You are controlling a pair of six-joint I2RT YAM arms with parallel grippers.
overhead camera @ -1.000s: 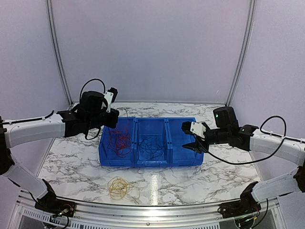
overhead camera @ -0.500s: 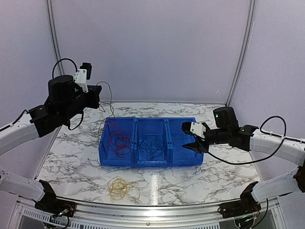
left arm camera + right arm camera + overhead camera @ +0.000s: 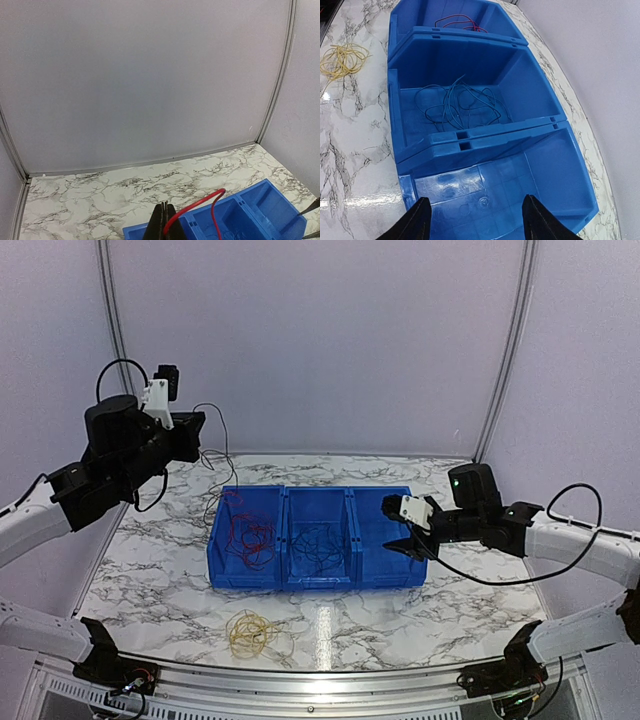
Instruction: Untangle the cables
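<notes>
Left gripper [image 3: 198,424] is raised high at far left, fingers pinched shut on a red cable [image 3: 196,203]. The strand trails down into the left compartment of the blue bin [image 3: 300,582], where its loops are heaped. Dark blue cables [image 3: 316,543] are lying in the middle compartment. Yellow cable [image 3: 250,632] is coiled on the table [image 3: 450,600], near side of the bin. Right gripper [image 3: 408,542] is held over the right compartment, fingers spread wide.

The top external camera sits high behind the arm bases [image 3: 110,665], looking down across the whole marble table [image 3: 470,590]. The left wrist camera, raised at far left, faces the far wall [image 3: 150,75]. The right wrist camera peers closely into the blue bin [image 3: 470,145] from its right end. All three share the bin and red cable [image 3: 250,535].
</notes>
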